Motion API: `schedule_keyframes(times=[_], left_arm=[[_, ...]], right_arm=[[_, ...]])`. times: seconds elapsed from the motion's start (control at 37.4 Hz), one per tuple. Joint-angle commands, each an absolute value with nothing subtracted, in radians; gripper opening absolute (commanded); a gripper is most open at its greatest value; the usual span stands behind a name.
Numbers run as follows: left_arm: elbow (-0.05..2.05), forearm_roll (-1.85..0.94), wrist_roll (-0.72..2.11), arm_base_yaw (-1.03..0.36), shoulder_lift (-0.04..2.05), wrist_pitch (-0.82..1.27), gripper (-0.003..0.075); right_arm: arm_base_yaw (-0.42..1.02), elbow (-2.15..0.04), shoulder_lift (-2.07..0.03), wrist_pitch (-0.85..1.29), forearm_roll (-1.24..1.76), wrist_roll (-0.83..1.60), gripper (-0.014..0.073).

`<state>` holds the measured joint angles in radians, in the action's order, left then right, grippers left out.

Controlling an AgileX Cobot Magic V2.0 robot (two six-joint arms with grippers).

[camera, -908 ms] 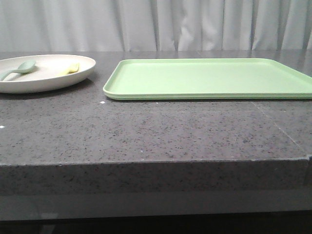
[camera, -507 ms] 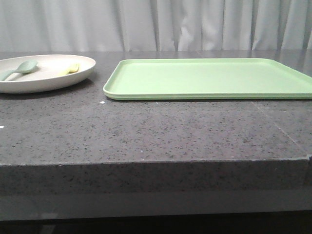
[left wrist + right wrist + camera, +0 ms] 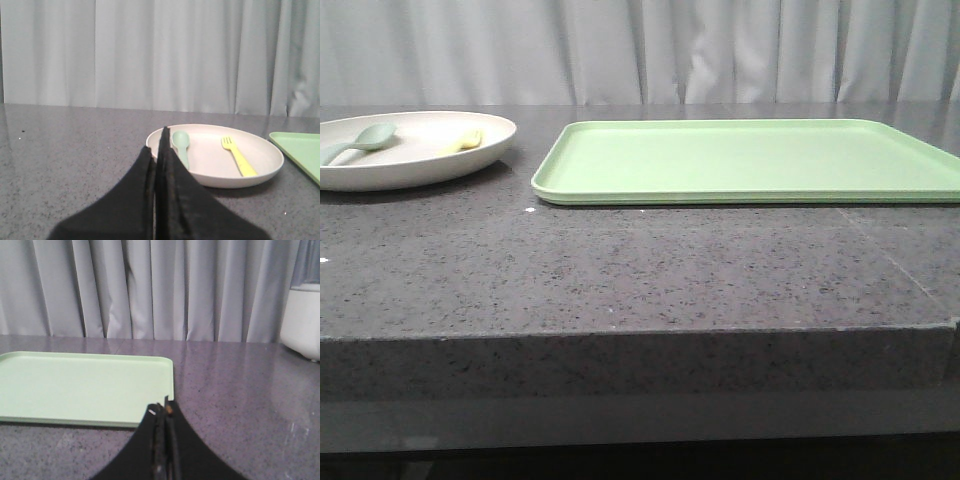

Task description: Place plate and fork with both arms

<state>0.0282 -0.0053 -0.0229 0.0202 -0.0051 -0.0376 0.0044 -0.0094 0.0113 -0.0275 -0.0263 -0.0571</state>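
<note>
The cream plate (image 3: 380, 172) (image 3: 260, 167) rests on the dark stone table at the far left. On it lies the small yellow fork (image 3: 468, 140) (image 3: 238, 156), next to a pale green spoon (image 3: 358, 142) (image 3: 181, 146). My left gripper (image 3: 161, 142) is shut with nothing in it, its tips above table height and well back from the plate. My right gripper (image 3: 164, 410) is also shut and empty, held well back from the light-green tray (image 3: 750, 160) (image 3: 80, 387). Neither gripper appears in the front view.
A grey curtain hangs behind the table. In the right wrist view a white appliance (image 3: 302, 322) stands on the table at the far side. The table's front edge (image 3: 640, 335) runs across the front view.
</note>
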Motion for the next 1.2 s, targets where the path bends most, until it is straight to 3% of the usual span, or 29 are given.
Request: schedule_keyframes(times=[0.0,0.29,0.51,0.77,1.18], left_arm=[[0.128,-0.034,-0.031,0.019,-0.023,-0.096,-0.0018],[0.502,-0.055,-0.031,0.019,0.119,0.246,-0.0018],[0.717,-0.055,-0.031,0.019,0.317,0.434,-0.0018],[0.719,-0.055,-0.031,0.019,0.428,0.429,-0.0018],[0.719,-0.055,-0.031,0.019,0.474,0.429,-0.0018]], right_arm=[[0.006,-0.116,0.029,-0.051,-0.035,-0.047,-0.0068],[0.006,-0.392,-0.046,0.225,-0.035,-0.047,-0.0068],[0.006,-0.569,-0.257,0.397,-0.035,-0.047,-0.0068],[0.006,-0.593,-0.420,0.393,-0.035,-0.047,-0.0068],[0.006,-0.593,-0.459,0.343,-0.035,-0.047,-0.0068]])
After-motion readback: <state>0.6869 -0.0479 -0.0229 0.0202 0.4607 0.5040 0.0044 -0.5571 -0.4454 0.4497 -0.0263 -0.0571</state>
